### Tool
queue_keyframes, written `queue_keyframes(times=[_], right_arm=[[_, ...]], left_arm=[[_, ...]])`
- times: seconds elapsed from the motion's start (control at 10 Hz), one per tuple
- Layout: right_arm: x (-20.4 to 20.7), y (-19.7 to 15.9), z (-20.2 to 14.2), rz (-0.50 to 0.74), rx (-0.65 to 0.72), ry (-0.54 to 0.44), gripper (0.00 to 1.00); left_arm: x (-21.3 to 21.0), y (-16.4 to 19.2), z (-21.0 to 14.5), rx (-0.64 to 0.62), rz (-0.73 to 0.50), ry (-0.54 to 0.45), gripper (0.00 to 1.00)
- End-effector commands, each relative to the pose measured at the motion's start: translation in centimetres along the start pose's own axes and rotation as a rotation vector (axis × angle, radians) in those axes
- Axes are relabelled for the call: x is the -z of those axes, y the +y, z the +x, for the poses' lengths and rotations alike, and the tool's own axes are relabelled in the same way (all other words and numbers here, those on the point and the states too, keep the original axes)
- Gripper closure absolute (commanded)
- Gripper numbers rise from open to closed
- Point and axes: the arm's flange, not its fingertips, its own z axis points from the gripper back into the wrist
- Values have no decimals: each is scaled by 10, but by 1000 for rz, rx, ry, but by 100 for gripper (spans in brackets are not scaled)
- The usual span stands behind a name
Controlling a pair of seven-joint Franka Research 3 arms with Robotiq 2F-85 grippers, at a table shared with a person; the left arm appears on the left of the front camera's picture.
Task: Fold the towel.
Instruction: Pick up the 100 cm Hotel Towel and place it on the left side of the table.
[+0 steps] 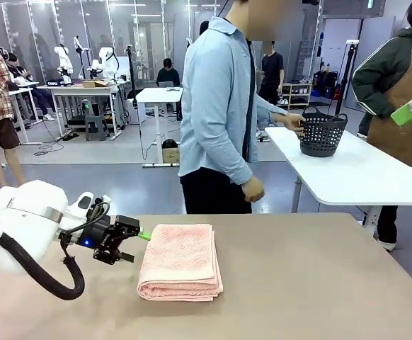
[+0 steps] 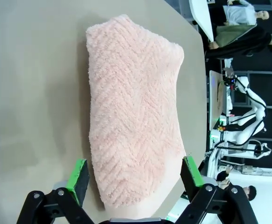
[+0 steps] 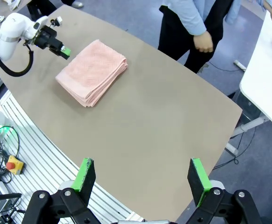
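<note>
On the brown table (image 1: 319,283), the soft salmon-pink towel (image 1: 179,261) lies folded in a neat stack, so the job looks done. At its nine o'clock side, the left gripper (image 1: 131,245) hangs wide and empty. The right gripper (image 3: 143,179) is wide too, far away.

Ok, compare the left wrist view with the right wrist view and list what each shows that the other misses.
Left wrist view alone: the towel's herringbone weave up close, framed between the left tool's open green pads. Right wrist view alone: the towel's stacked folded layers along one edge, the front part of the left arm, the person standing at the far side, and the right tool open high above the table. Both: the folded towel lying on the table.
</note>
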Motion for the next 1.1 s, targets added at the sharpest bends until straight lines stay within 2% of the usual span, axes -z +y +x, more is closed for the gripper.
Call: queue_keyframes(times=[0.0,0.2,0.6,0.7,0.8,1.0], right_arm=[[0,-1,0,-4,8,10,0],[0,-1,0,-4,8,10,0],[0,-1,0,-4,8,10,0],[0,-1,0,-4,8,10,0],[0,-1,0,-4,8,10,0],[0,-1,0,-4,8,10,0]], left_arm=[[16,7,2,-20,-59,-29,0],[27,12,0,-46,-70,-11,0],[42,16,-1,-88,-168,11,0],[44,15,-2,-86,-157,22,16],[47,16,-3,-87,-148,33,24],[53,16,-4,-94,-153,49,68]])
